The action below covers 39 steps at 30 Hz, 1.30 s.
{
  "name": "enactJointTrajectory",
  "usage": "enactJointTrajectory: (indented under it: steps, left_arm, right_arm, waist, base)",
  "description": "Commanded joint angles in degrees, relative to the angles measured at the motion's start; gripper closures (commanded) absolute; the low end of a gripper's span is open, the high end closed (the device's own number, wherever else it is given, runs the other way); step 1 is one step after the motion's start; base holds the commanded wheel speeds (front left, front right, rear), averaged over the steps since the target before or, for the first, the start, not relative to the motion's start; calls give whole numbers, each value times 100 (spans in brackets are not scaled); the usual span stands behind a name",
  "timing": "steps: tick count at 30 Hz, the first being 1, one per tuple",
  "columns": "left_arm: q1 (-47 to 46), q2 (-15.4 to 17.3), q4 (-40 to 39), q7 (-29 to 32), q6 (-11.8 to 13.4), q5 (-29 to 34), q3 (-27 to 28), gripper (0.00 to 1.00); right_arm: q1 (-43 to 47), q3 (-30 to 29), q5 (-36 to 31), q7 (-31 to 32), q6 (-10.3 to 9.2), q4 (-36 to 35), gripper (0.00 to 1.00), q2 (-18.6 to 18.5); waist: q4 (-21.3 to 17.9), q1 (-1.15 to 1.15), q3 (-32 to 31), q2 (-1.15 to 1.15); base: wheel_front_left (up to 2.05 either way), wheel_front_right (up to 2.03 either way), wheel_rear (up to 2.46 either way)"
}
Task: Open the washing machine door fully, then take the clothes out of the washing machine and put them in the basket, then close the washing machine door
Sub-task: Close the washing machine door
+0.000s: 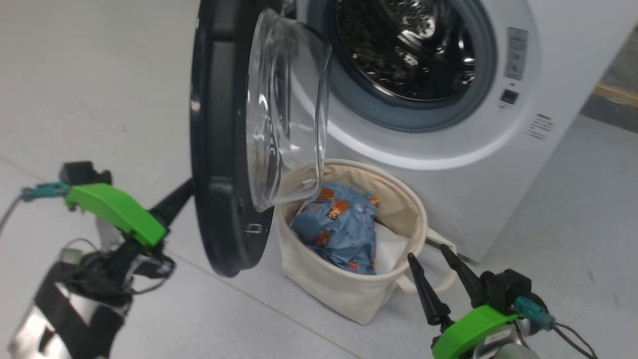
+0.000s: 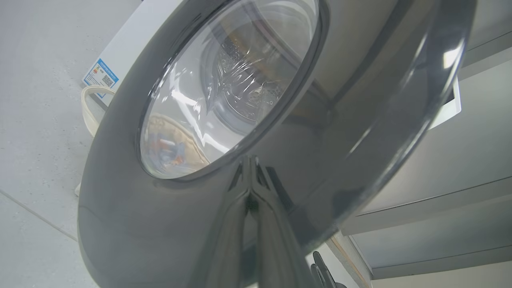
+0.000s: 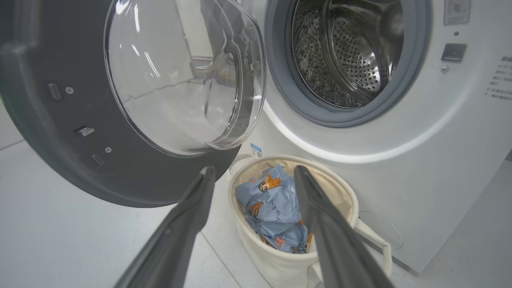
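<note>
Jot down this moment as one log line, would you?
washing machine door: open | clothes: in basket | left gripper: shut, at door's outer face | right gripper: open, empty | next: close door

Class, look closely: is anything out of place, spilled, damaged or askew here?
Nothing stands out. The clothes sit inside the upright basket in front of the washing machine, and the washing machine door hangs open, undamaged.
</note>
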Motion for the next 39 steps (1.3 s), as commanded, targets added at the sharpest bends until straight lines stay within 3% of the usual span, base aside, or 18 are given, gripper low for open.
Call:
enactJointTrajectory:
  steps: [1,14,27,39]
  left_arm:
    - [-202,76,-202,-116,-41,62,133,100]
    - [-118,-146,-155,-844,-41,63,-127,100]
    - [-62,-239,-587,-1181,-41,-7,-662,100]
    - [-313,-135,-303,-1607,-41,-115,-868,100]
  right_arm:
    - [-89,73,38,-85,43,-145,0,65]
    - [-92,-54,-20,-121,43,-136,0,113]
    - [-167,-127,-83,-126,43,-246,0,104]
    - [-310,-304,-150,-127,43,-466,0,148]
  waist:
    - [-138,0,-41,0]
    - [-836,0,5,0]
    - [-1466,0,213,0]
    - [-2465,0,574,0]
  base:
    - [0,0,0]
    - [0,0,0]
    - [0,0,0]
    - [0,0,0]
